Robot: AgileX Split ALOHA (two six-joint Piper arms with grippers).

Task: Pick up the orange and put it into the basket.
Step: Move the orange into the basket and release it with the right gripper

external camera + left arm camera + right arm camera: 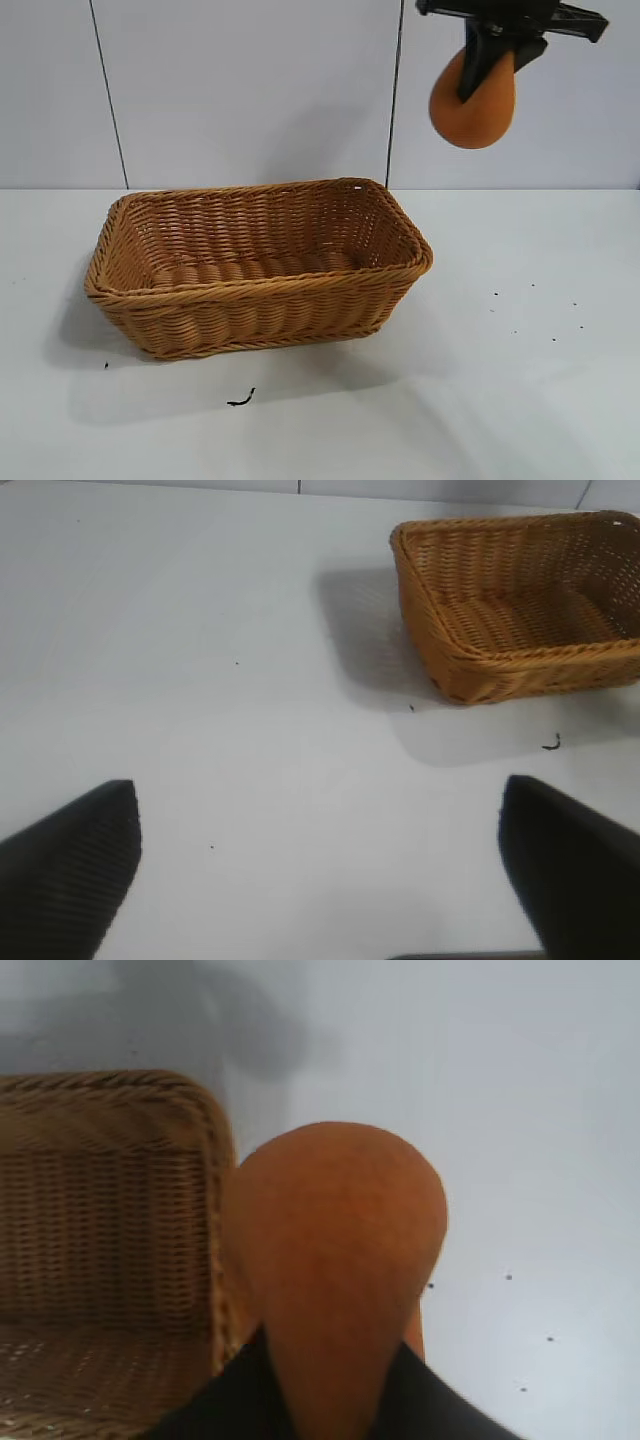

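The orange (472, 108) hangs high in the air at the upper right of the exterior view, broad end down. My right gripper (495, 62) is shut on its narrow top. The right wrist view shows the orange (345, 1260) held between the black fingers (235, 1395), just outside the basket's right end wall (215, 1240). The wicker basket (380, 290) sits on the white table, left of and below the orange, with nothing inside. My left gripper (320, 850) stands open over bare table, the basket (470, 665) farther off; it is outside the exterior view.
A small dark scrap (241, 400) lies on the table in front of the basket. Tiny dark specks (530, 300) dot the table at the right. A white panelled wall (250, 90) stands behind the table.
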